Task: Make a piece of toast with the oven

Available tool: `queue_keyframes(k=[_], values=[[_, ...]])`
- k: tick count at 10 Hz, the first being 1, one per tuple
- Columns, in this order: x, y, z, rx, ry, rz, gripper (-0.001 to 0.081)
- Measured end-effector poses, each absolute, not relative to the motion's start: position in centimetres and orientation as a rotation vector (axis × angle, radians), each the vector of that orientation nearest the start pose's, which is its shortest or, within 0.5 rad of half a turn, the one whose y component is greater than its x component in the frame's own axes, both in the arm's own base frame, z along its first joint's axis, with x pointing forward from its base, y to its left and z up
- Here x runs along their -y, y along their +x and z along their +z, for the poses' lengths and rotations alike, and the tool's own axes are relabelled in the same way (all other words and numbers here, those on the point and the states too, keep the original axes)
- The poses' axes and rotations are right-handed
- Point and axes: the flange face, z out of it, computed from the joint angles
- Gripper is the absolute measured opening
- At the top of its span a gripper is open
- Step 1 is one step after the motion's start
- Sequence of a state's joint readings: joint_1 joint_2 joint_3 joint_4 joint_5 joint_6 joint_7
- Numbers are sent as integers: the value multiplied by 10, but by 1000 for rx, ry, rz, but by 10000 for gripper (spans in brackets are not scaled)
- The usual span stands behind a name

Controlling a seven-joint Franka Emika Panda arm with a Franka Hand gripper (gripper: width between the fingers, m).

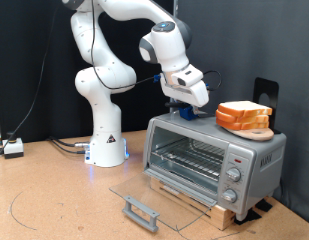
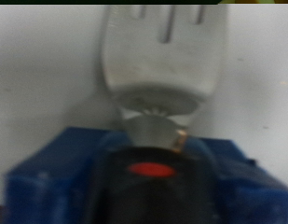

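Note:
The silver oven (image 1: 219,160) stands on a wooden base at the exterior view's right. Its glass door (image 1: 159,192) is folded down flat, with the grey bar handle (image 1: 141,212) at the front. The wire rack (image 1: 189,158) looks bare. My gripper (image 1: 186,103) is low over the oven's top at its left end, right at a black-handled tool. The wrist view shows my gripper's blue fingers (image 2: 50,177) close up, with a silver fork-like tool (image 2: 160,56) and a black part with a red spot (image 2: 151,171). No single piece of toast shows apart, only a stack of slices.
A thick stack of bread slices (image 1: 244,116) sits on a small board on the oven's top, right of the gripper. The oven's knobs (image 1: 234,176) are on its right panel. A black upright object (image 1: 266,98) stands behind the bread. Cables (image 1: 64,146) lie by the robot's base.

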State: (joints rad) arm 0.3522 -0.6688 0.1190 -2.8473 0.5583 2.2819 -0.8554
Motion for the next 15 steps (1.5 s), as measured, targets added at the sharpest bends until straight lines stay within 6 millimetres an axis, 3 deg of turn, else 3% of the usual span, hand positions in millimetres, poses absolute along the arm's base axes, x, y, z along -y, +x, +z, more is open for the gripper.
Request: queue_keyframes(k=[1,2,3,4,7,13,14,15], values=[[-159,293,384,1304,-2488,-289,687],[-160,293,383,1313,-2491,-300,687],[-161,292,383,1318,-2491,-297,784],[-161,291,382,1320,-2488,-287,803],[-162,286,377,1267,-2494,-207,804],[-162,286,377,1205,-2511,-205,804],[-162,286,377,1204,-2512,-205,688],[-162,286,377,1202,-2513,-205,688]])
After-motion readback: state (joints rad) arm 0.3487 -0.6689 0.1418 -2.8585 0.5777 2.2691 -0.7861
